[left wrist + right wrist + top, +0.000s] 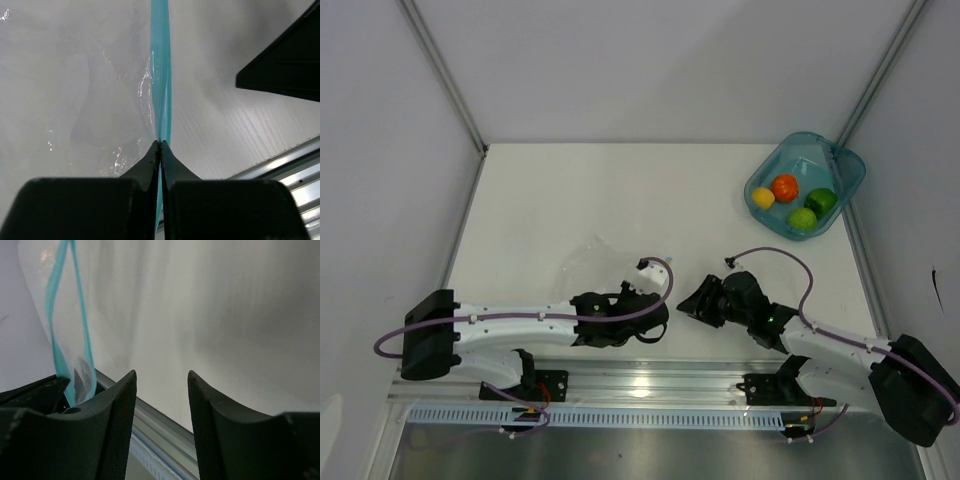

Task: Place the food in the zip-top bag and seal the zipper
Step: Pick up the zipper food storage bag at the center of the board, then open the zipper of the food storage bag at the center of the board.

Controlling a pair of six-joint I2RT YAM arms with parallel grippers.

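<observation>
The clear zip-top bag (592, 258) lies at the near middle of the table. My left gripper (656, 304) is shut on its teal zipper (160, 75), which runs straight up from the fingertips in the left wrist view (160, 144); the crinkly bag (75, 100) spreads to the left. My right gripper (688, 307) is open and empty just right of the left one, jaws wide apart (161, 377). The zipper (54, 310) shows at the far left of the right wrist view. The yellow (763, 197), orange-red (784, 187), light green (803, 218) and dark green (820, 200) food sit far right.
The food lies in a translucent teal bowl (842, 165) at the far right corner. White walls close the table at the back and sides. A metal rail (650, 380) runs along the near edge by the arm bases.
</observation>
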